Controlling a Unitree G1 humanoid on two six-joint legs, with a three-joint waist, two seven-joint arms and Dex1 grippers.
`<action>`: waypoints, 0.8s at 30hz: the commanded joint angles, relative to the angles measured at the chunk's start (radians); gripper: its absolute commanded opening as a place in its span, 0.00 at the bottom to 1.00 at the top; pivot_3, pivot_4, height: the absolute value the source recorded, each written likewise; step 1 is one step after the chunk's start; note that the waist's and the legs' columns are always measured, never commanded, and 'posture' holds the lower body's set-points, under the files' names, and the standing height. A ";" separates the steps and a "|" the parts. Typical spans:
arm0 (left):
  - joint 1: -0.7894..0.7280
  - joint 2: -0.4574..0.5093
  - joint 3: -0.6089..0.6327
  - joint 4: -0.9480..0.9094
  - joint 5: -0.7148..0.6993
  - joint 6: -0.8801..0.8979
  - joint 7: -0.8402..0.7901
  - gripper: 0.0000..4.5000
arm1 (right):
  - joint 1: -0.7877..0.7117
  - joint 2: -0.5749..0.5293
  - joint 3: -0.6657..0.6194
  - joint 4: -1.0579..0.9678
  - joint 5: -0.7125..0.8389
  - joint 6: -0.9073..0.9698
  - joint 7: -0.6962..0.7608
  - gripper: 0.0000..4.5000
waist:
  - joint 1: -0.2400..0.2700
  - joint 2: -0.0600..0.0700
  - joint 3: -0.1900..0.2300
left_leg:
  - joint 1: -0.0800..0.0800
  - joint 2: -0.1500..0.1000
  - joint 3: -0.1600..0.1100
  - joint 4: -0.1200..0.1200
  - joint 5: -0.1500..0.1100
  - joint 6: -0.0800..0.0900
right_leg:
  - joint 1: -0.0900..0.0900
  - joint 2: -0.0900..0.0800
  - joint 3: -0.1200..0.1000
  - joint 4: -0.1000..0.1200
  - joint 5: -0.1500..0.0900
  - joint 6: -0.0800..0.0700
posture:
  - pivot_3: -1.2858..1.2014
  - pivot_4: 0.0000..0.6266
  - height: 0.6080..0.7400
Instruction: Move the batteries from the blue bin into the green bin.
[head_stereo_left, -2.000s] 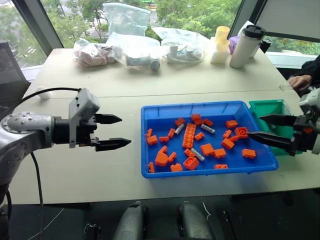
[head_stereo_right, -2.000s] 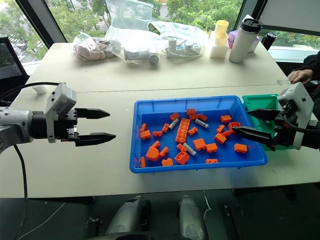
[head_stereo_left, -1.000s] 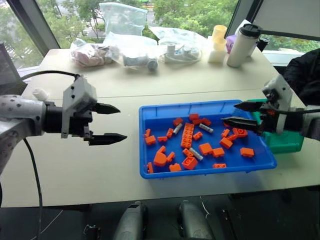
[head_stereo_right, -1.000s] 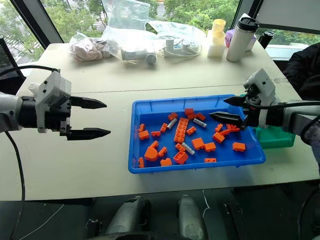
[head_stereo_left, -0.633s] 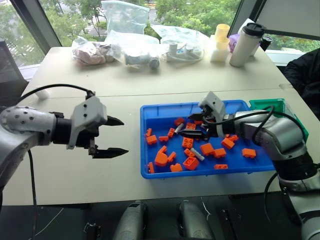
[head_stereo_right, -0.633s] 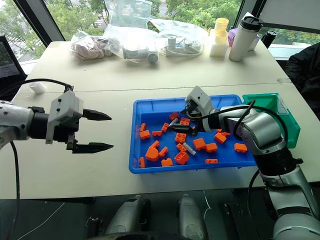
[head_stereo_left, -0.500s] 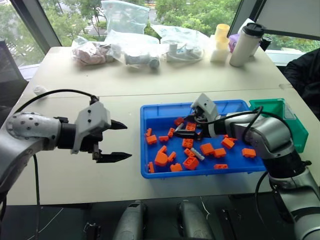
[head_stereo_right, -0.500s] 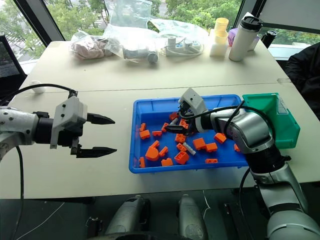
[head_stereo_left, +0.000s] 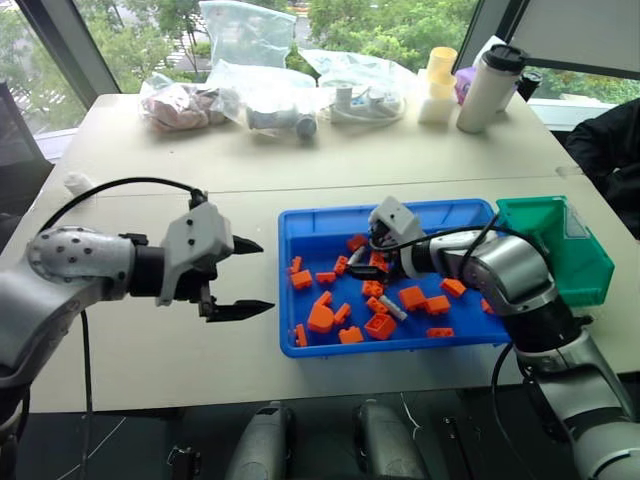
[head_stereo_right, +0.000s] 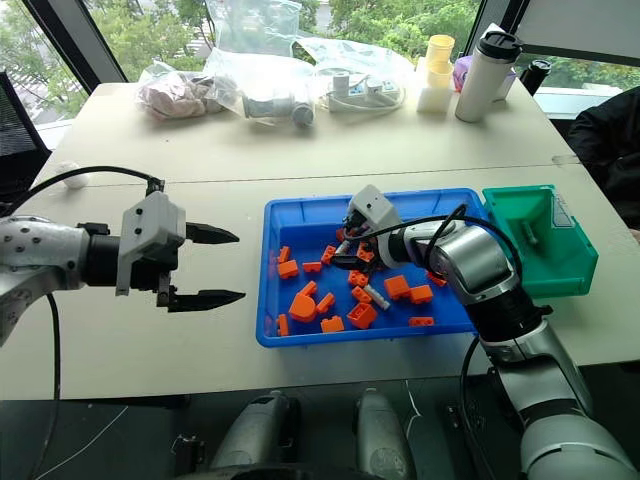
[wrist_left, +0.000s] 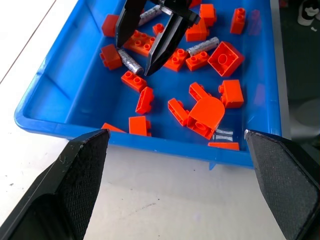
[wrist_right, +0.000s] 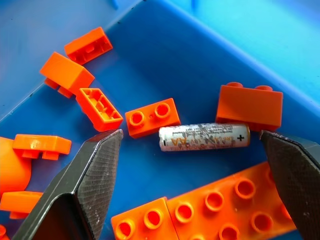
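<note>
Right hand (wrist_right: 190, 165) spread wide around battery (wrist_right: 204, 136) in blue bin (head_stereo_left: 310, 225), printed label visible in wrist view, left hand (head_stereo_left: 245, 277) open, empty, at 9 o'clock.

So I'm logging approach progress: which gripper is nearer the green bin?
Right. The right gripper is inside the blue bin beside the green bin; the left gripper hovers over the bare table to the tray's left.

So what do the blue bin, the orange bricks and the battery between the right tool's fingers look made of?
Blue bin: glossy moulded plastic, by its sheen and rounded rim. Orange bricks: hard plastic, semi-matte, with moulded studs. Battery: probably metal under a silvery printed wrap, slightly crinkled.
</note>
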 joint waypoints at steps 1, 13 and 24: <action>-0.030 -0.001 -0.002 0.010 0.024 -0.027 -0.010 1.00 | -0.018 0.013 0.020 0.010 -0.040 -0.022 -0.003 0.99 | 0.001 0.000 0.000 | 0.000 0.000 0.000 0.000 0.000 0.000 | 0.000 0.000 0.000 0.000 0.000 0.000 | 0.52 0.24 1.00; -0.039 -0.021 -0.021 0.026 0.066 -0.057 -0.015 1.00 | -0.003 0.030 0.076 -0.002 -0.113 -0.040 0.014 0.49 | -0.001 0.000 0.000 | 0.000 0.000 0.000 0.000 0.000 0.000 | 0.000 0.000 0.000 0.001 0.000 0.000 | 0.52 0.24 1.00; -0.116 -0.165 0.006 0.058 -0.036 -0.038 0.022 1.00 | -0.046 -0.091 -0.214 -0.165 -0.039 0.077 0.018 0.49 | 0.009 0.000 0.000 | -0.002 -0.001 -0.001 0.002 0.000 0.000 | 0.000 -0.001 -0.001 0.001 0.000 0.000 | 0.52 0.24 1.00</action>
